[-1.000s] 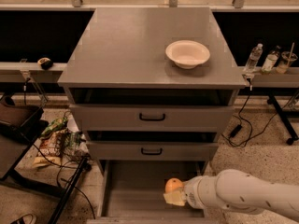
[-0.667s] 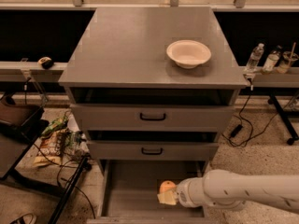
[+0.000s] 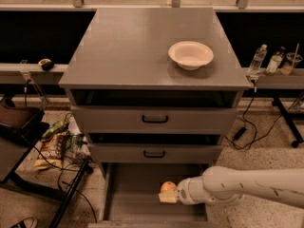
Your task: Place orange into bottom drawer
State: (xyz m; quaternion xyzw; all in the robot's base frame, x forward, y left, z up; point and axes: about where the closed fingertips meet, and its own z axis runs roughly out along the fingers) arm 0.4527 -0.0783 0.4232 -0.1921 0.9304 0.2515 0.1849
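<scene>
The orange (image 3: 167, 186) is a small round fruit just above the floor of the open bottom drawer (image 3: 133, 194), towards its right side. My gripper (image 3: 167, 194) reaches in from the right at the end of the white arm (image 3: 237, 186), with its pale fingers around the orange. The gripper is shut on the orange. The underside of the fruit is hidden by the fingers, so I cannot tell whether it touches the drawer floor.
A shallow white bowl (image 3: 190, 54) sits on the grey cabinet top (image 3: 123, 51). Two upper drawers with black handles (image 3: 155, 119) are closed. Bottles (image 3: 257, 60) stand on a ledge at right. Cables and snack bags (image 3: 54, 144) lie on the floor at left.
The arm has moved left and a little deeper over the bottom drawer, carrying the orange with it.
</scene>
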